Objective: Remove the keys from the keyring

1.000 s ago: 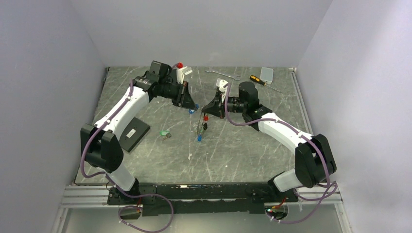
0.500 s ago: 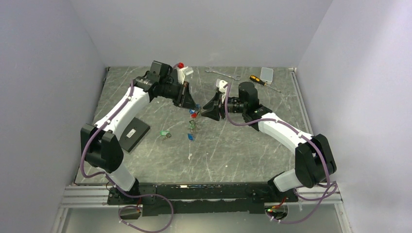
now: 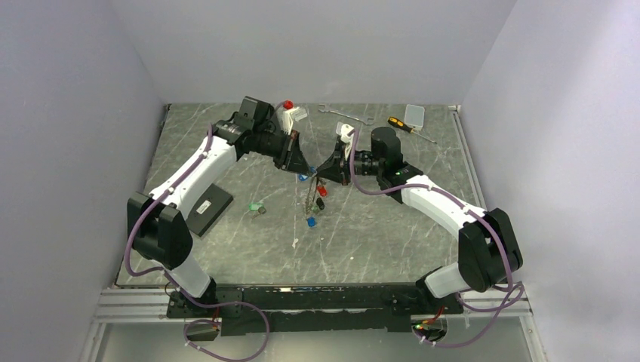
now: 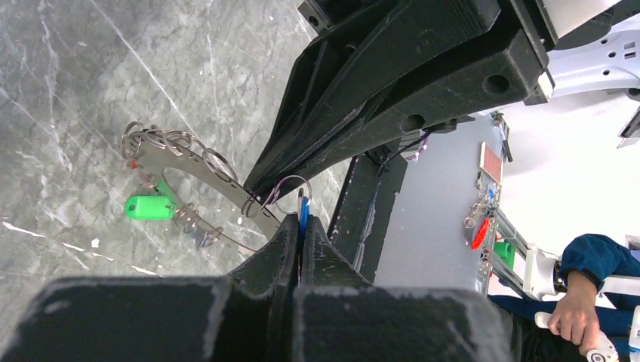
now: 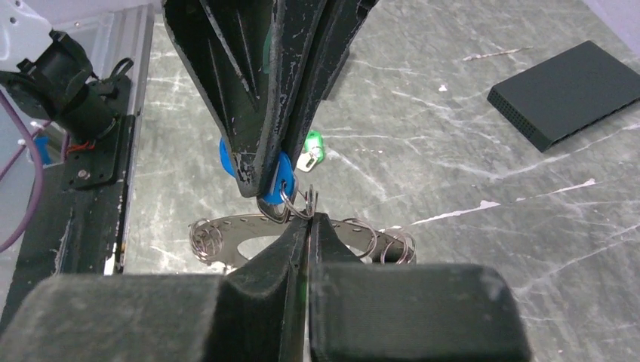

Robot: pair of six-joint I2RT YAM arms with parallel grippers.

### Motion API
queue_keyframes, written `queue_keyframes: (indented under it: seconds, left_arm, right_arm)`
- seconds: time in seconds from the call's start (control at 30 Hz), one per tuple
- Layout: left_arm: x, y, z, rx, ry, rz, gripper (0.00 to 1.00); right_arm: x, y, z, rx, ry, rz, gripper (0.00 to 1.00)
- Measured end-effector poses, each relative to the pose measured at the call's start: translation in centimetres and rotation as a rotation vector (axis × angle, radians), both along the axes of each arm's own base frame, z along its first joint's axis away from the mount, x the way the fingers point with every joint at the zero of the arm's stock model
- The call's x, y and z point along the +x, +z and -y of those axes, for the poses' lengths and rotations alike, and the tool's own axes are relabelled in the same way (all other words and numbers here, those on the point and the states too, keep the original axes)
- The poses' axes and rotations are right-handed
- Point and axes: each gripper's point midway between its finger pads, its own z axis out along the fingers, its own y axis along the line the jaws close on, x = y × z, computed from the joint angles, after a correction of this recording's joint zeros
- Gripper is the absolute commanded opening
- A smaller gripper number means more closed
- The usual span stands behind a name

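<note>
Keys (image 3: 317,202) are only partly off, by my reading. One green-tagged key (image 3: 258,209) lies loose on the tabletop (image 3: 377,241), at about 8 o'clock from where my two arms meet and well apart from them. A red tag (image 3: 321,191) and a lower blue tag (image 3: 310,222) dangle toward 6 o'clock under the keyring (image 4: 189,167), which is held up between the jaws near the middle of the tabletop. Both wrist views show several small split rings (image 4: 219,160) threaded on it, so I judge that most of the work is left.

The step in hand looks like working a second blue tag (image 5: 281,170) and its key free. My left arm (image 3: 198,167) reaches in from 10 o'clock, its jaws clenched on that second blue tag and pointing toward 4 o'clock. My right arm (image 3: 438,202) comes in from 4 o'clock. Its jaws are clamped on the edge of the keyring, just beside the left tips and nearly touching them. A black box (image 3: 205,209) sits out at 8 o'clock.
</note>
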Motion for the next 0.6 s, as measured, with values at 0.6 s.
queue_keyframes:
  seconds: [0.6]
  left_arm:
    - [4.5, -1.2, -3.3, 0.088, 0.205, 0.030, 0.00]
  right_arm:
    - [0.2, -0.5, 0.2, -0.008, -0.021, -0.008, 0.00]
